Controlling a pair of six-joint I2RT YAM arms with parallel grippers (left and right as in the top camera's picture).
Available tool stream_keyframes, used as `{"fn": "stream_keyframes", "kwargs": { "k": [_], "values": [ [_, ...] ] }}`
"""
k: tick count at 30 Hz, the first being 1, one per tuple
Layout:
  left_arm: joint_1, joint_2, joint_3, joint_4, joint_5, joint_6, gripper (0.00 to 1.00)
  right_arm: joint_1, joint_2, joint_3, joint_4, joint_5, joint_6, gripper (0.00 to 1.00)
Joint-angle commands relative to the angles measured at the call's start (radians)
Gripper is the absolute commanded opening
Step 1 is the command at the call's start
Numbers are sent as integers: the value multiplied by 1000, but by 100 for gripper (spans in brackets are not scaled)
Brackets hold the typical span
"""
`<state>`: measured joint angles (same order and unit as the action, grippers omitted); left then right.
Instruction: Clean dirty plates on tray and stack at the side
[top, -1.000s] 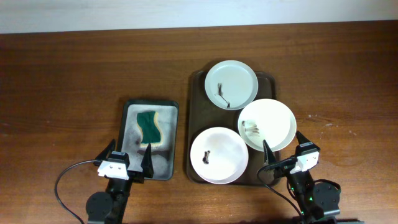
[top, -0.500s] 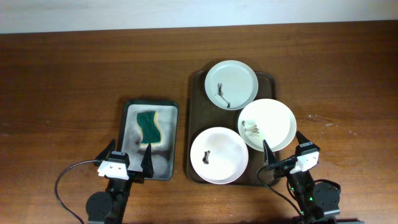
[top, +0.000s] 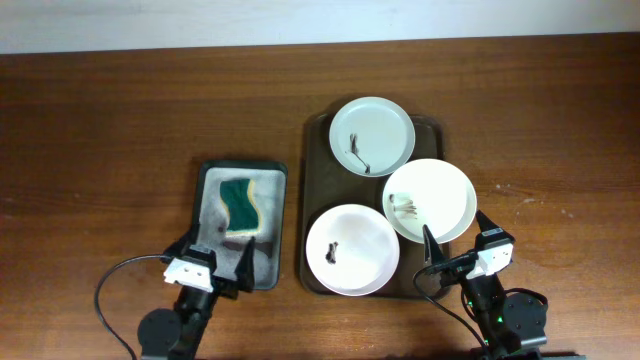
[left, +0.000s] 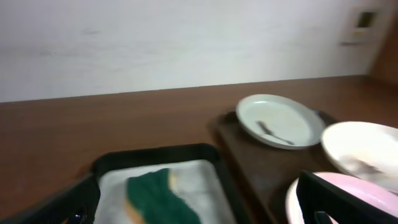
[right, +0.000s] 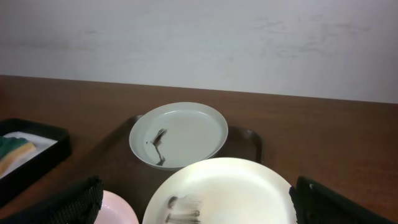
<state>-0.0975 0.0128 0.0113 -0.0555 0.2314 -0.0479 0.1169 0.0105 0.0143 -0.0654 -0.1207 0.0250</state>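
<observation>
I see all three speckled dishes in the large dark brown rectangular tray (top: 322, 185): the greenish round plate (top: 372, 135) farthest, the big white plate (top: 429, 200) over its right rim, the near white plate (top: 352, 250) closest. My left gripper (top: 218, 255), fingers spread, sits at the near edge of the small grey metal tray (top: 205, 175) holding a green sponge (top: 239, 203). My right gripper (top: 453, 228) is spread too, beside the big white plate.

The left hand (top: 212, 256) (jaws apart) has shifted right; it now overlaps the grey tray (top: 245, 164).
</observation>
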Motion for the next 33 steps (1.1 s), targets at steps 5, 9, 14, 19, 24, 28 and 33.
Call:
{"fn": "stream_keyframes", "kwargs": {
  "k": [5, 9, 14, 19, 24, 28, 33],
  "values": [
    [5, -1, 0, -2, 114, 11, 99, 1, 2, -9, 4, -42, 2, 99],
    [5, -1, 0, -2, 113, 11, 99, 1, 2, -9, 22, -120, 2, 99],
    [5, -1, 0, 2, 162, 11, 99, 1, 2, -9, 30, -183, 1, 99],
    [7, 21, 111, -55, 188, 11, 99, 1, 3, 158, -13, -243, 1, 99],
    [7, 524, 770, -668, 151, 11, 99, 1, 425, 853, -753, -189, 2, 99],
    [7, 850, 983, -921, 116, 11, 99, 1, 787, 1172, -1032, -300, 20, 99],
    [6, 1123, 981, -933, -132, -95, 98, 36, 891, 1166, -1076, -386, 47, 99]
  ]
}}
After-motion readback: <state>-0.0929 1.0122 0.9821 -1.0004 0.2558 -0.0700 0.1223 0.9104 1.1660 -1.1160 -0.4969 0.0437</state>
